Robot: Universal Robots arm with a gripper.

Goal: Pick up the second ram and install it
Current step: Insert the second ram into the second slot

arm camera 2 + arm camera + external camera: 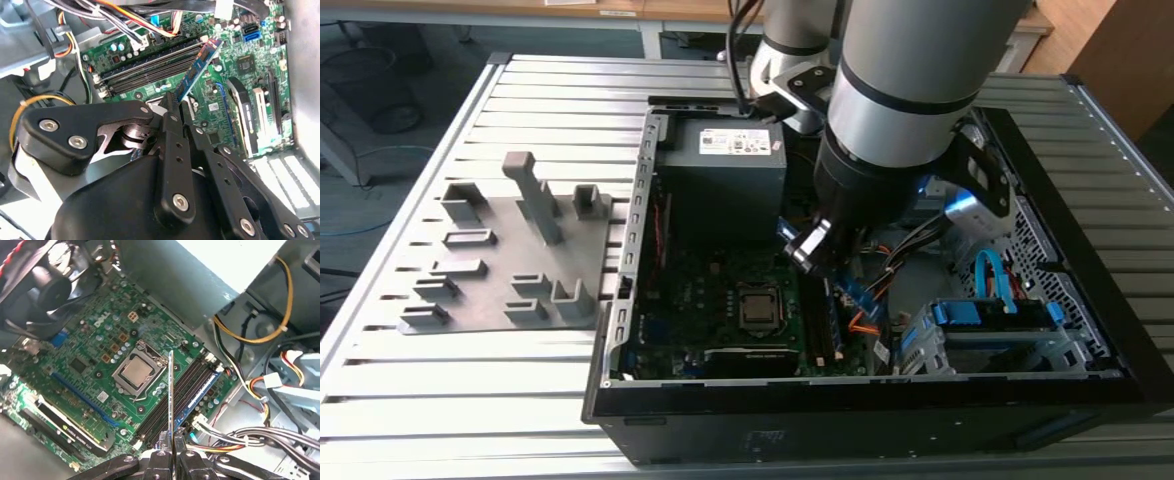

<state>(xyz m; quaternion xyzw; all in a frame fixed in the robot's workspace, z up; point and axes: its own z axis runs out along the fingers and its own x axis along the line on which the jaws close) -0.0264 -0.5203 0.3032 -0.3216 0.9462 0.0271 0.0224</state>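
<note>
Hand [171, 444] is pinching the second ram [171, 390] near its middle. The stick lies crosswise in the fingertips, its long axis across the hand. It is held inside the open computer case [624, 300], above the motherboard [95, 340]. Its long edge faces down toward the board and is not seated. Stick: thin, flat, blue-green board, edge-on in the first wrist view.
</note>
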